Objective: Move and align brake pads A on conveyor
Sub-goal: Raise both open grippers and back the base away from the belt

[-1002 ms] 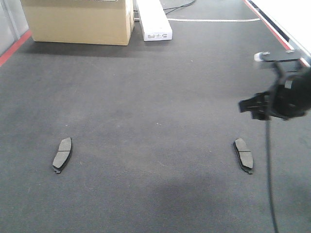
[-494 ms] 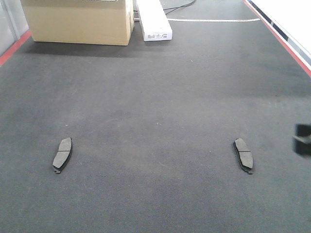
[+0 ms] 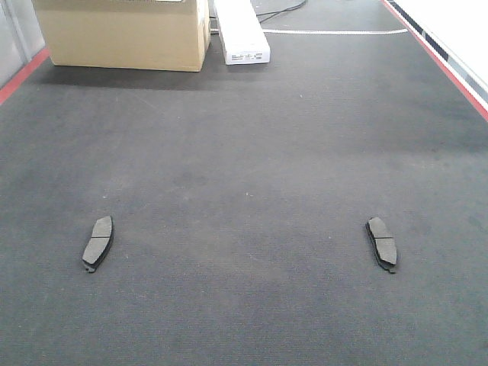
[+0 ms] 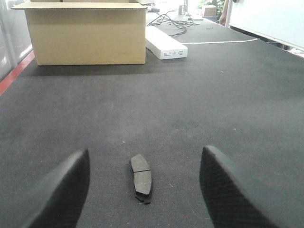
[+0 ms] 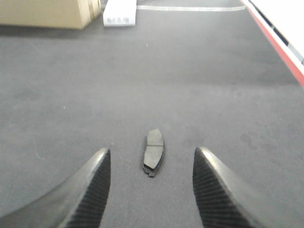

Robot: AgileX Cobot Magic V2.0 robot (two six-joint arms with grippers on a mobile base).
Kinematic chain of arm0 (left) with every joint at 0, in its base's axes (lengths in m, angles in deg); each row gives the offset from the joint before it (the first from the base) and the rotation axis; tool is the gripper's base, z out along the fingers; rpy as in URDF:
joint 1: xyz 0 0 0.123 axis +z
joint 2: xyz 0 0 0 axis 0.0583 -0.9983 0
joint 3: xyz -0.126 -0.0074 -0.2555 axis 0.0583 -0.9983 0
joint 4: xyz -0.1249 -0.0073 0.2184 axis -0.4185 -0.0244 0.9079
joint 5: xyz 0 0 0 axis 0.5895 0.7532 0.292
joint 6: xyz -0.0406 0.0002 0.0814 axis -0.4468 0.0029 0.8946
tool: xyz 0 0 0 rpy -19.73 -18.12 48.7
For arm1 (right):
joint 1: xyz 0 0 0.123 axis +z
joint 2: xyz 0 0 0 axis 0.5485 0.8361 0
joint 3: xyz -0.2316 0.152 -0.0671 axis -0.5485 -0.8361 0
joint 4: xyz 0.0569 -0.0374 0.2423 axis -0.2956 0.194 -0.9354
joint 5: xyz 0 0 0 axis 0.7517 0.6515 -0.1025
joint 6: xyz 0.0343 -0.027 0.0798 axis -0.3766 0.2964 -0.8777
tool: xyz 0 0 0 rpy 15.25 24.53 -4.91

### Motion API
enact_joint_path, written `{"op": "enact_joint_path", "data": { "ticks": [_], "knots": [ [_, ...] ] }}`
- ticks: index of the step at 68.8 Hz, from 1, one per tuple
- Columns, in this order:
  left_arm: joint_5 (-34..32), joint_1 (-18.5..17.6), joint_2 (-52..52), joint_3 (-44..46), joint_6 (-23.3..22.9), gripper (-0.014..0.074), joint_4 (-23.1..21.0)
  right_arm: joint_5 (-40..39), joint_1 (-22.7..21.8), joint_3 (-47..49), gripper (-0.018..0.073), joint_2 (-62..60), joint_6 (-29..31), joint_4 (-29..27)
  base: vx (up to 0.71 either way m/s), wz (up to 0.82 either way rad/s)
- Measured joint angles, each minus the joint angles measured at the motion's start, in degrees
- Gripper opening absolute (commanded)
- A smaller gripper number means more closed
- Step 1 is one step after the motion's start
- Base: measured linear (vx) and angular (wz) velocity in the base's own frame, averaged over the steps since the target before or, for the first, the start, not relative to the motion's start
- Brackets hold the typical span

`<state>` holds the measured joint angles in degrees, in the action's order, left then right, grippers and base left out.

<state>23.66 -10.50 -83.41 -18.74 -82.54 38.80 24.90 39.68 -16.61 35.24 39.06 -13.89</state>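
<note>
Two brake pads in sight, both flat on the dark belt and well apart: left pad near the left side, right pad near the right side, about level with each other across the belt; no other pads show. Cardboard box and white carton stand at the far end, well clear of both pads; red rail runs along the edge. Step in hand, as I judge it: the right arm draws back, up and away from the pads, while the left holds still. To pick the pads up well: keep each pad centred in the gap, come straight down, and get the tips almost onto the fabric, since the pads are thin and sit low; close across the narrow width, not the length; the left pad leans a little off the belt's line, so a small wrist turn may be needed before closing. Left gripper: fingers spread wide, holding nothing, touching nothing; its pad lies between and just ahead of them. Right gripper: likewise spread wide and empty; its pad sits centred in the gap, untouched.
</note>
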Motion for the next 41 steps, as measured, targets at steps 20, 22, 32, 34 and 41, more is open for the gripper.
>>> {"op": "enact_joint_path", "data": {
  "ticks": [20, 22, 32, 34, 41],
  "knots": [
    [0.00, 0.00, 0.00, 0.00, 0.00, 0.0482, 0.00, -4.23, 0.00, -2.26, 0.0387, -7.41, 0.13, 1.03, 0.00, 0.00],
    [0.00, 0.00, 0.00, 0.00, 0.00, 0.0482, 0.00, -4.49, 0.00, -2.26, 0.0387, -7.43, 0.13, 1.06, 0.00, 0.00],
    [0.00, 0.00, 0.00, 0.00, 0.00, 0.0482, 0.00, -4.64, 0.00, -2.26, 0.0384, -7.43, 0.13, 1.06, 0.00, 0.00],
    [0.00, 0.00, 0.00, 0.00, 0.00, 0.0482, 0.00, -4.64, 0.00, -2.26, 0.0382, -7.43, 0.13, 1.06, 0.00, 0.00],
    [0.00, 0.00, 0.00, 0.00, 0.00, 0.0482, 0.00, -4.64, 0.00, -2.26, 0.0379, -7.43, 0.13, 1.06, 0.00, 0.00]
  ]
}}
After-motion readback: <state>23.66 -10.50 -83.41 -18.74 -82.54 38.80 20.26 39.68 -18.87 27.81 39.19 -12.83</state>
